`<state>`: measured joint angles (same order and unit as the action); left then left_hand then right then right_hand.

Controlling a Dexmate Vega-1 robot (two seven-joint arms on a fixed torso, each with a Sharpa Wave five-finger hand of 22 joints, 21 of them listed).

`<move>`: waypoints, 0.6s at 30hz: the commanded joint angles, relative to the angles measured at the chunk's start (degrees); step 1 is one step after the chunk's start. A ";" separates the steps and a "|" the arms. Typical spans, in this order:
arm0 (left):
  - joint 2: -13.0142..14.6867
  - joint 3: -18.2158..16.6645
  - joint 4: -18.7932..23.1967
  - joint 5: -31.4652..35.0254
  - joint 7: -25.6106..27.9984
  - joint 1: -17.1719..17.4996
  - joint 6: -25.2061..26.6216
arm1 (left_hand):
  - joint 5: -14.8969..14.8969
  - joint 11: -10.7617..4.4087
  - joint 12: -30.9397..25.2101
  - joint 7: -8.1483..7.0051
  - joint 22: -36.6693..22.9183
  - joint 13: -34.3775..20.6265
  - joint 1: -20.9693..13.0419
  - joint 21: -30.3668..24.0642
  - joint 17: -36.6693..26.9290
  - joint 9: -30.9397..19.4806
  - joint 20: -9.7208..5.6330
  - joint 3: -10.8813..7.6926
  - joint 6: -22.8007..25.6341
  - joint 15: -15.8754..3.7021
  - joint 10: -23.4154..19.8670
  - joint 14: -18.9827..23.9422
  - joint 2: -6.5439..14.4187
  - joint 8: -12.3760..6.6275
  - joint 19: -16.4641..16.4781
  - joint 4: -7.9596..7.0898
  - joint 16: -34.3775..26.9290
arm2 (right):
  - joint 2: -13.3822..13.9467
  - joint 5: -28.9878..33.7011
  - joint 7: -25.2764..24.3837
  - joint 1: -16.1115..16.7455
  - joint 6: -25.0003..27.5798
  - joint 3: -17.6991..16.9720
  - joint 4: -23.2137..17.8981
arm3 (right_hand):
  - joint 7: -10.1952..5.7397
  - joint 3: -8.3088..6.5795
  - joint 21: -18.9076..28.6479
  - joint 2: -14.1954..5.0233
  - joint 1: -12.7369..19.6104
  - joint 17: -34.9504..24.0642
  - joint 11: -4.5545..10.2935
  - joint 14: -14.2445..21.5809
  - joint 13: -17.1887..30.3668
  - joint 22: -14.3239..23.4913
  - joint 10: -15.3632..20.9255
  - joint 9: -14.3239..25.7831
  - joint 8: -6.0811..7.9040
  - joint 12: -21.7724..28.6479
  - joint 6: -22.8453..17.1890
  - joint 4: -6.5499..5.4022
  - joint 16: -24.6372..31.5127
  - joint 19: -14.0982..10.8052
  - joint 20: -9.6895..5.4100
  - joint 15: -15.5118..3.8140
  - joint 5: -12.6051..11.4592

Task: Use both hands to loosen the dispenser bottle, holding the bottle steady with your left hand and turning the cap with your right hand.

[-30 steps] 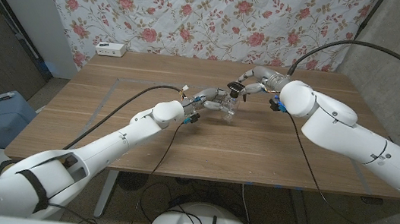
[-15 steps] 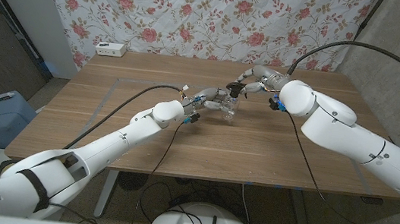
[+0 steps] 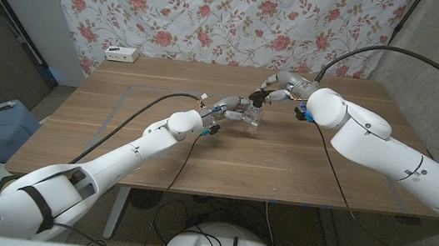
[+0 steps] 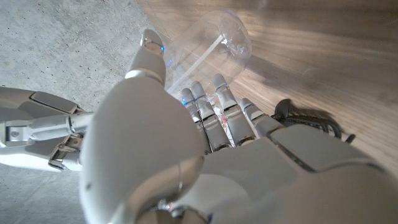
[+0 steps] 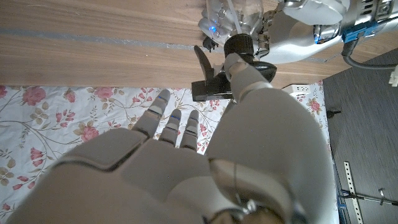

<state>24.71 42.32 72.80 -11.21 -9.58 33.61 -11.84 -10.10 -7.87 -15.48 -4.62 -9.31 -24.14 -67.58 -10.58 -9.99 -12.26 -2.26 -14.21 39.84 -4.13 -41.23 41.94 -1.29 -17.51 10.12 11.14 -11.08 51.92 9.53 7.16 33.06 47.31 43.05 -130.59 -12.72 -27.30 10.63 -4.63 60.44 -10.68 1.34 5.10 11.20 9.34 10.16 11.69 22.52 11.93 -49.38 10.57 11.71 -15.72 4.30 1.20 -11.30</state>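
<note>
the clear plastic dispenser bottle (image 3: pixel 252 117) with a black pump cap (image 5: pixel 219 76) stands on the wooden table (image 3: pixel 282 160), near its middle. the left hand (image 3: pixel 223 111) grasps the bottle's body, fingers (image 4: pixel 219 109) wrapped around it. the right hand (image 3: pixel 275 89) pinches the cap, its other fingers spread.

Bottle (image 3: pixel 252 117) standing near the middle of the bench (image 3: pixel 117 140), with a robot hand on each side.

The left robot hand (image 3: pixel 223 110) is at the bottle's left, wrapped around its body. The right robot hand (image 3: pixel 275 90) is behind and to the right of the bottle, up at its cap (image 5: pixel 240 45). A power strip (image 3: pixel 121 54) lies at the bench's far left corner, well apart from the bottle. A curtain (image 3: pixel 216 13) hangs behind the bench.
</note>
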 commanded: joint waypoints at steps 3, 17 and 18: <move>0.10 0.10 0.17 -0.13 -0.42 0.28 0.45 | -0.24 -0.64 -0.07 0.22 -0.09 -0.20 3.76 0.21 -0.23 -0.16 -4.84 -3.44 3.59 -4.92 -1.12 0.42 5.53 -0.43 0.14 -2.82 -0.23 | -0.16 -1.08 0.03 0.63 -1.42 -1.35 -0.01 | 0.02 -1.12 0.08 -0.78 1.94 -0.15 0.81 0.11 -0.07 0.18 0.50 -0.04 0.37 0.11 -1.55 0.06 0.40 0.09 -0.54 -0.44 -0.28; -0.21 0.07 -0.65 -0.25 -0.51 0.04 0.05 | -0.23 -0.61 0.08 0.18 -0.10 -0.40 3.91 0.20 -0.31 -0.16 -4.71 -3.50 3.74 -4.90 -1.26 0.35 5.54 -0.45 0.11 -2.78 -0.27 | -0.58 -1.00 0.30 0.10 -1.96 -1.21 0.50 | 0.05 -1.61 0.04 -1.46 3.97 -0.23 1.77 0.48 -0.08 0.17 1.18 -0.07 0.74 -0.05 -4.05 -0.17 0.49 0.24 -0.97 -0.94 -0.65; -0.21 0.06 -0.62 -0.26 -0.47 0.07 0.07 | -0.23 -0.58 0.09 0.27 -0.10 -0.41 3.93 0.20 -0.31 -0.16 -4.67 -3.51 3.66 -4.88 -1.27 0.33 5.54 -0.41 0.11 -2.79 -0.27 | -0.56 -0.95 0.37 0.03 -1.97 -1.17 0.48 | 0.04 -1.61 0.04 -1.47 4.01 -0.24 1.84 0.48 -0.08 0.17 1.20 -0.07 0.73 -0.05 -4.08 -0.18 0.49 0.25 -0.97 -0.92 -0.66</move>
<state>24.66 42.41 72.57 -11.29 -10.01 33.79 -11.56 -10.10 -7.99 -15.42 -4.62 -9.31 -24.28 -67.58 -10.36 -9.97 -12.26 -2.26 -14.45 39.85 -4.28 -41.34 42.09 -1.29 -17.63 10.11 11.37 -11.02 51.58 8.58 7.17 33.49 45.85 41.93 -130.43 -12.90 -28.39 10.64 -6.13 64.03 -10.81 2.89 5.41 10.91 9.35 11.26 11.44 23.15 11.93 -52.83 10.28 11.71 -15.39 3.57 0.48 -11.74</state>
